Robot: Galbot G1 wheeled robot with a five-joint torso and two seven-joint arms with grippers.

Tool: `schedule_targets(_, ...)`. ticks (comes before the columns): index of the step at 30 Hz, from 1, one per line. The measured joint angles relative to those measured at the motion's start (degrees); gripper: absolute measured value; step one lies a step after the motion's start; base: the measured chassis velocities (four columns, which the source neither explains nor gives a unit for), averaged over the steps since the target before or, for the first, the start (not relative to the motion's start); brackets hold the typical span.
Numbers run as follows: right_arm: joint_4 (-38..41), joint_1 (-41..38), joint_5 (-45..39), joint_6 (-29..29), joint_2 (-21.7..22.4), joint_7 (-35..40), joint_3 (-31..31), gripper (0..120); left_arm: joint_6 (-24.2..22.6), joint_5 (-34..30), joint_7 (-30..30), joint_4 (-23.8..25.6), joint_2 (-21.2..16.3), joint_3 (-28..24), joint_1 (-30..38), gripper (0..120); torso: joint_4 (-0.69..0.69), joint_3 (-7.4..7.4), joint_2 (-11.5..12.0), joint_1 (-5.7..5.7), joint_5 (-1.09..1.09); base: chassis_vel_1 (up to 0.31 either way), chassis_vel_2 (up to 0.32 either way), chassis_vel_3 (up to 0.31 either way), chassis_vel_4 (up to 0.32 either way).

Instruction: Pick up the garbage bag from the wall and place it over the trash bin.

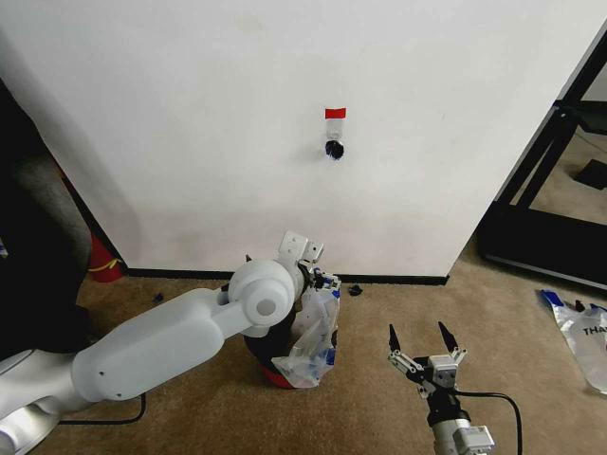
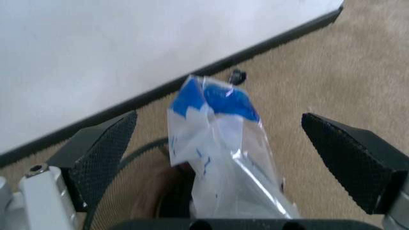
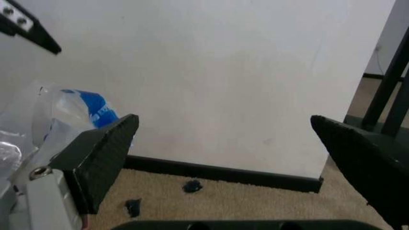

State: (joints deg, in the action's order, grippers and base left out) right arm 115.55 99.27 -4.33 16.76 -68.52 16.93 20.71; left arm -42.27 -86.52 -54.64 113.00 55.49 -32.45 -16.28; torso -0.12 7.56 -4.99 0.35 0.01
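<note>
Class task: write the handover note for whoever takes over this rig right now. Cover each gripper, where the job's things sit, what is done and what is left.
Left gripper: open, above the trash bin, with the garbage bag between its fingers but not clamped.
Right gripper: open, holding nothing, low over the carpet to the right of the bin.
Bag: off the hook on the wall, draped over the bin's right side, blue handles up.
Done: bag brought from wall to bin.
Left: whether the bag mouth is spread over the rim cannot be told; check and finish fitting it.
</note>
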Motion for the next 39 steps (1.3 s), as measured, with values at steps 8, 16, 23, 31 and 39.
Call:
schedule_targets(8, -0.52, -1.03, -0.31, -0.02, 0.29, -0.01, -0.41, 100, 0.02, -0.03, -0.43, -2.83, 1.45, -0.47, -2.17, 97, 0.00, 0.00, 0.00, 0.00, -0.01, 0.000, 0.000, 0.000, 0.000)
schedule_targets(16, -0.54, -0.88, -0.47, -0.12, 0.23, 0.00, -0.41, 100, 0.15, 1.07, 0.02, -3.55, 1.80, -0.41, -3.71, 70, -0.01, 0.00, 0.00, -0.01, -0.01, 0.000, 0.000, 0.000, 0.000)
schedule_targets(23, -0.47, -1.04, -0.53, -0.19, 0.18, 0.01, -0.48, 100, 0.65, 1.14, 0.18, -3.22, 1.11, -0.16, -5.09, 46, 0.00, -0.01, 0.00, -0.01, -0.01, 0.000, 0.000, 0.000, 0.000)
schedule_targets(31, -0.74, -1.47, -0.89, -0.52, 0.70, 0.01, -1.27, 100, 0.90, 1.15, 0.18, -3.00, 0.56, 0.30, -5.39, 16, -0.01, -0.01, 0.00, -0.01, -0.01, 0.000, 0.000, 0.000, 0.000)
schedule_targets(39, -0.25, -5.02, -6.45, -4.37, 4.79, -0.12, -3.24, 100, 0.93, 1.12, 0.13, -2.26, -0.32, 0.68, -6.16, 0, -0.01, -0.01, 0.00, -0.01, -0.01, 0.000, 0.000, 0.000, 0.000)
